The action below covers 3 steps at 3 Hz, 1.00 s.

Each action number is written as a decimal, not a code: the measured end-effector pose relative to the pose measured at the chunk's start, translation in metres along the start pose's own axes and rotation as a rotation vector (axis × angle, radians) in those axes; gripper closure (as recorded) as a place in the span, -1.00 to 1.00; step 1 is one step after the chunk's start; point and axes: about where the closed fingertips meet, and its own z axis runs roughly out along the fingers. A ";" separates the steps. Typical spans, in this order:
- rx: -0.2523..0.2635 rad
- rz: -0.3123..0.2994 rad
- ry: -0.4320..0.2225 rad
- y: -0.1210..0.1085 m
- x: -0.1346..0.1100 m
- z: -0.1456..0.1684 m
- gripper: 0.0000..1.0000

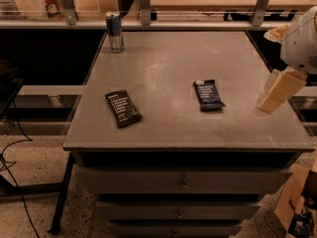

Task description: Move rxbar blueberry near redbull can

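The rxbar blueberry (pixel 208 94), a flat navy-blue bar with white text, lies on the grey table (pixel 163 58) right of centre. The redbull can (pixel 115 31) stands upright at the table's far left corner, well away from the bar. My gripper (pixel 275 92), cream-coloured, hangs over the table's right edge, to the right of the blue bar and apart from it. It holds nothing that I can see.
A black-brown wrapped bar (pixel 123 108) lies near the front left of the table. A railing with metal posts (pixel 144 4) runs behind the table. Drawers (pixel 183 181) sit under the tabletop. A cardboard box (pixel 297 207) stands on the floor at lower right.
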 end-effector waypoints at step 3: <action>-0.062 0.042 -0.171 -0.015 0.011 0.082 -1.00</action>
